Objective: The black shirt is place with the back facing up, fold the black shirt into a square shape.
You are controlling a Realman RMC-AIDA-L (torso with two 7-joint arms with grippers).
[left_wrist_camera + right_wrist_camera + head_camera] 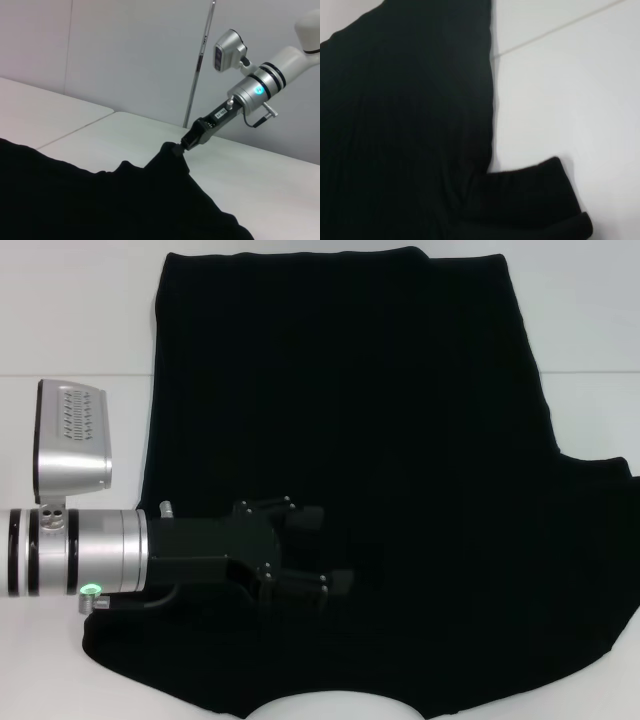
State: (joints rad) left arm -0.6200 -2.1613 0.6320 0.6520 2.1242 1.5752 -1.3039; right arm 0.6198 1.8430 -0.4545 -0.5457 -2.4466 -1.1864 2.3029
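- The white flat table (pixel 80 320) shows in every view; a thin seam line crosses its surface at the upper right of the right wrist view.
- The large plain black soft-fabric T-shirt (pixel 400 440) lies spread over most of the head view, from the top edge down to the bottom, where a curved neckline cut shows at the lower centre. One short sleeve (pixel 540 195) shows, partly lifted, at the lower right of the right wrist view.
- Judged from its limp drape and the peak drawn up in it in the left wrist view, the cloth is light, floppy and non-fragile; it will sag and crease, so a pinch at an edge, sleeve seam or corner looks best.
- The left gripper (pixel 300 550), black on a silver wrist, reaches in from the left of the head view over the shirt's lower left part, jaws spread and holding nothing.
- The right gripper (pixel 181 146), at centre of the left wrist view, has its jaws pinching a raised fold of the shirt.
- No lettering, brand or label is readable anywhere.
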